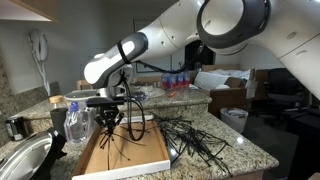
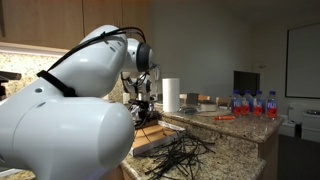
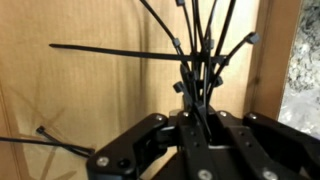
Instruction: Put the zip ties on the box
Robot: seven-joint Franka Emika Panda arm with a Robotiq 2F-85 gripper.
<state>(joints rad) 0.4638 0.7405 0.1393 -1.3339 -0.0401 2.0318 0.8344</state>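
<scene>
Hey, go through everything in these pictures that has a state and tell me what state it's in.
hand: shut on the held zip ties.
held zip ties: clamped, fanning out over the box.
loose zip ties: tangled pile on the counter beside the box.
box: open, flat on the counter.
paper towel roll: upright.
</scene>
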